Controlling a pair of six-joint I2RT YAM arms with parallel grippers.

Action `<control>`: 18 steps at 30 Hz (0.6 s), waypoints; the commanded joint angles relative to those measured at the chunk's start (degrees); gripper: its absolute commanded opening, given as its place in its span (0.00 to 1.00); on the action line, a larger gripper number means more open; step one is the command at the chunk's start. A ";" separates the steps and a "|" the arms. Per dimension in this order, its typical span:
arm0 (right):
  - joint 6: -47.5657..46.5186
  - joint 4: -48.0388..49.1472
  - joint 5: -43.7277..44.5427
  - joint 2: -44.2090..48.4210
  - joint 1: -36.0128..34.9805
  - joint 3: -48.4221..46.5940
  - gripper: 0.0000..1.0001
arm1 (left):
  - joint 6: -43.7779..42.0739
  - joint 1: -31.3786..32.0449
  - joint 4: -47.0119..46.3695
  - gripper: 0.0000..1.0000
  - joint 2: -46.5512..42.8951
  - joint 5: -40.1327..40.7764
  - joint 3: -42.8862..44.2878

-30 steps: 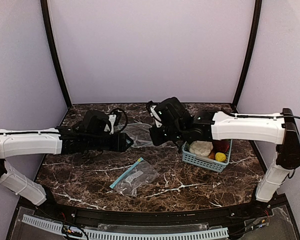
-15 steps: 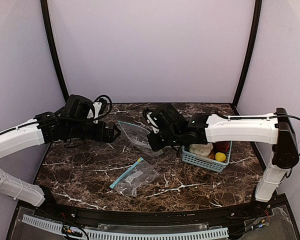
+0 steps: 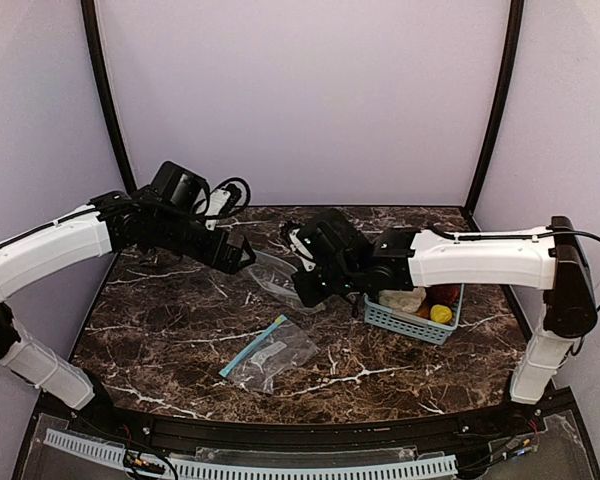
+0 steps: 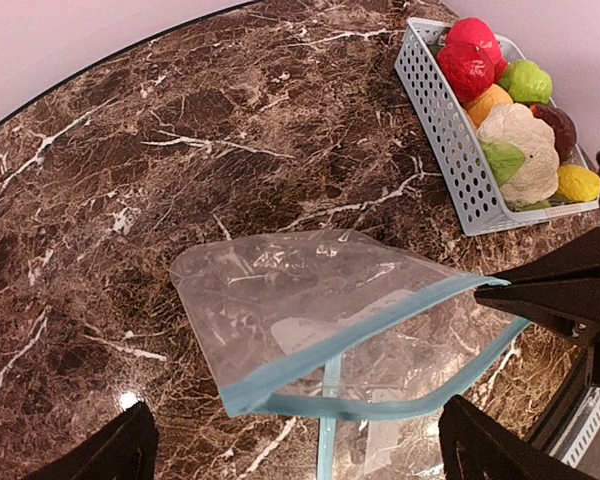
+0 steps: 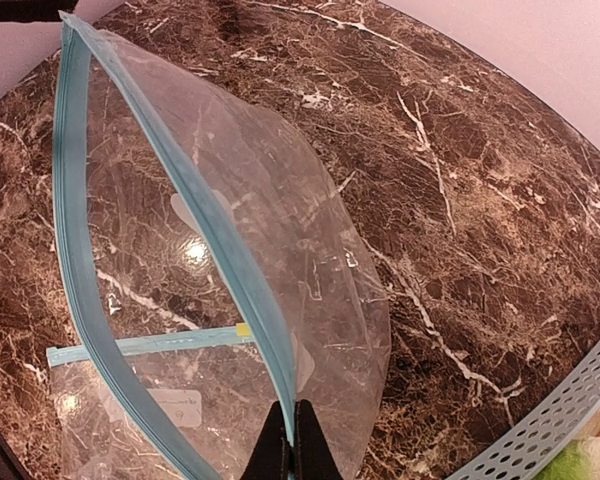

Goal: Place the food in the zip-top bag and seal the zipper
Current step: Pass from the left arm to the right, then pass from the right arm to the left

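My right gripper (image 3: 302, 286) is shut on the blue zipper edge of a clear zip-top bag (image 3: 272, 272) and holds it above the table; in the right wrist view (image 5: 290, 445) the fingertips pinch that edge. The bag's mouth (image 4: 380, 365) gapes open toward my left gripper (image 3: 242, 256), whose fingers (image 4: 110, 455) stand wide apart either side of the bag's near corner without touching it. The food lies in a light-blue basket (image 3: 400, 322): cauliflower (image 4: 520, 140), red apples (image 4: 465, 62), a green piece (image 4: 526, 80), an orange one (image 4: 490, 100) and a yellow one (image 4: 578, 182).
A second clear zip-top bag (image 3: 270, 352) lies flat on the marble table (image 3: 160, 330) near the front middle, below the held bag. The basket's wall (image 5: 550, 435) is at the right, close to my right arm. Purple walls enclose the back and sides.
My left arm has risen and swung back and to the left, away from the bag's left edge. My right gripper has dropped slightly with the bag still in it.
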State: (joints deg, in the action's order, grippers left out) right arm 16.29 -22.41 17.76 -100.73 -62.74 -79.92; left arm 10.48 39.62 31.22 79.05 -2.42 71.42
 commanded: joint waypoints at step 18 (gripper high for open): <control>-1.53 -0.29 -0.45 -1.75 -0.74 -2.87 0.00 | -13.10 -1.49 6.65 0.75 7.90 -1.47 8.03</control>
State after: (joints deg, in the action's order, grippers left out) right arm 15.22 -22.96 17.54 -101.58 -62.89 -81.23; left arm -0.89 38.41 35.68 87.02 -4.03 77.84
